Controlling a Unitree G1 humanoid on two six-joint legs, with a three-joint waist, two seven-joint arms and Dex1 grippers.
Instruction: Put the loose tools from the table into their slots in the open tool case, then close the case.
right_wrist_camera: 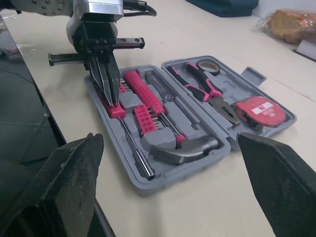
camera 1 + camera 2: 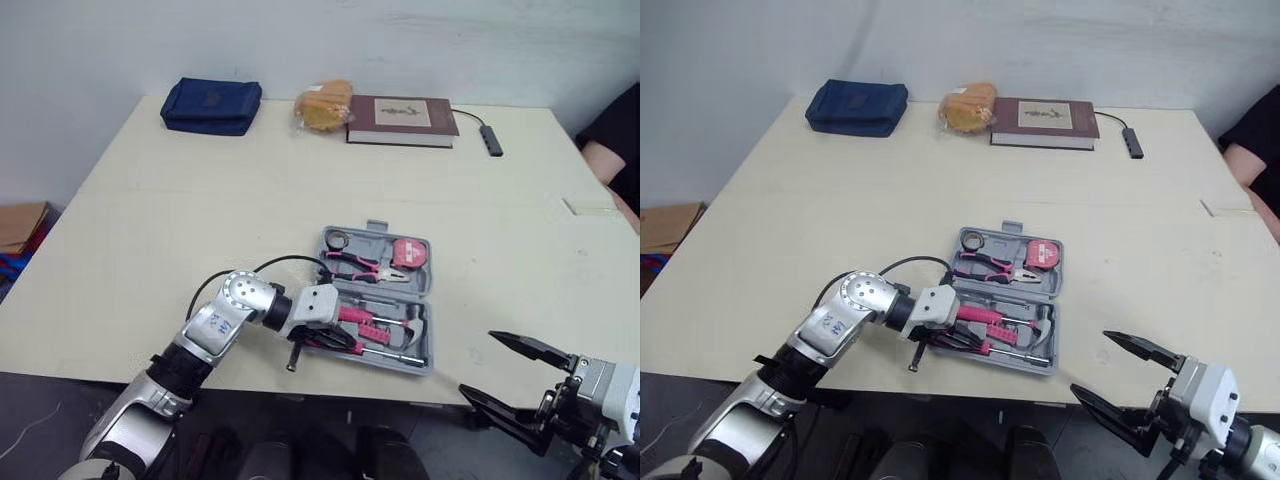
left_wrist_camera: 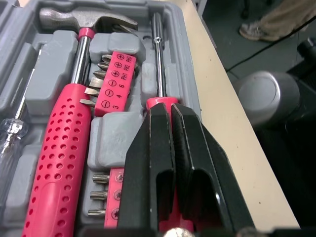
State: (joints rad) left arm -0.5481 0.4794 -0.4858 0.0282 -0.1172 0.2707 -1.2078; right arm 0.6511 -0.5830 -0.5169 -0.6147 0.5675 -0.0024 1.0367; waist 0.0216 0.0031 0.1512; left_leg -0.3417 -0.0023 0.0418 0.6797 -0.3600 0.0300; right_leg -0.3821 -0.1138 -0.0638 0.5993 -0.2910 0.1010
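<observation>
The grey tool case [image 2: 427,364] lies open near the table's front edge. Its far half holds pink-handled pliers [image 2: 365,265], a pink tape measure [image 2: 408,253] and a small tape roll [image 2: 337,238]. Its near half holds a hammer [image 3: 59,143], a pink bit holder [image 3: 114,79] and a screwdriver [image 3: 158,64] in the front slot. My left gripper [image 2: 335,340] hangs over that half, shut just over the screwdriver's pink handle [image 1: 114,109]. My right gripper [image 2: 477,364] stands open beyond the table's front edge, to the right of the case, holding nothing.
Along the far edge lie a blue pouch [image 2: 211,105], a bagged bread roll [image 2: 323,105], a brown book [image 2: 402,120] and a cabled adapter [image 2: 492,140]. A person's arm [image 2: 612,140] shows at the right edge. A cardboard box [image 2: 20,225] sits on the floor at left.
</observation>
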